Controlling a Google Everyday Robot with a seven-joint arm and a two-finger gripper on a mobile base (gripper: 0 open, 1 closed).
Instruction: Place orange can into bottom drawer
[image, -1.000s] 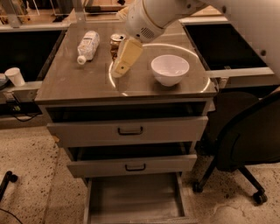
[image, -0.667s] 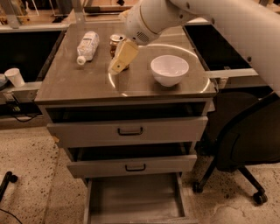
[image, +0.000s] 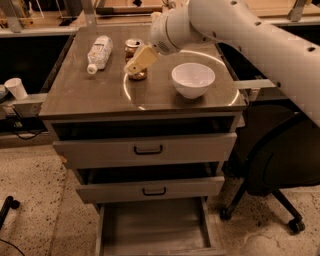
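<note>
Closer against the orange can (image: 133, 45), which stands left of the white bowl (image: 193, 79) on the bench (image: 90, 95), the claw (image: 136, 64) has been brought, its spread cannot be told, and the can may be toppled if struck off-centre.

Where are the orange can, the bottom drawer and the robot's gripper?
orange can (image: 132, 45): camera view, silver top.
bottom drawer (image: 152, 225): camera view, bare grey floor.
gripper (image: 134, 67): camera view, its tip, in front of the can.
</note>
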